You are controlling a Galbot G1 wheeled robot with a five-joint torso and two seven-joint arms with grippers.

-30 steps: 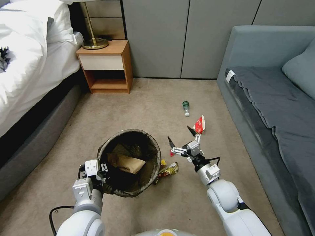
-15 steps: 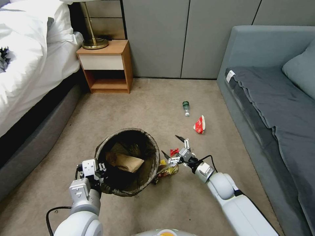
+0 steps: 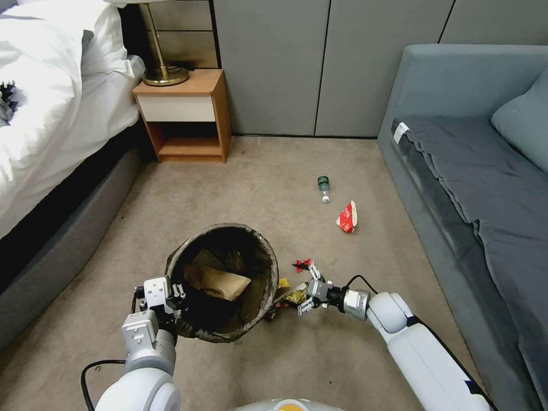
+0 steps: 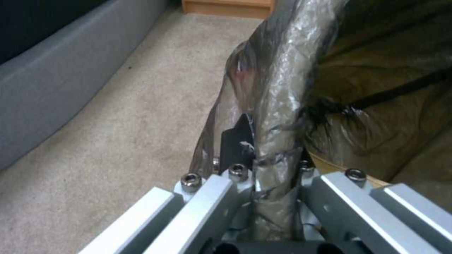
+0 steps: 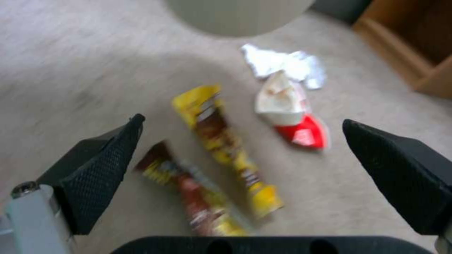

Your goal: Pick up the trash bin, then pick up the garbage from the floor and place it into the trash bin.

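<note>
Two grippers work over a beige carpet between a white bed [image 3: 51,103] and grey sofa [image 3: 468,171]: the left gripper [image 3: 171,297] clenches the trash bin [image 3: 222,279] rim, the right gripper [image 5: 240,169], fingers spread, hovers above snack wrappers [image 5: 226,148] just beside the bin.

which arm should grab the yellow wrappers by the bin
Right. The right gripper hangs open directly over the yellow wrappers beside the trash bin. The left gripper is clamped on the bin's bagged rim, holding it.
</note>
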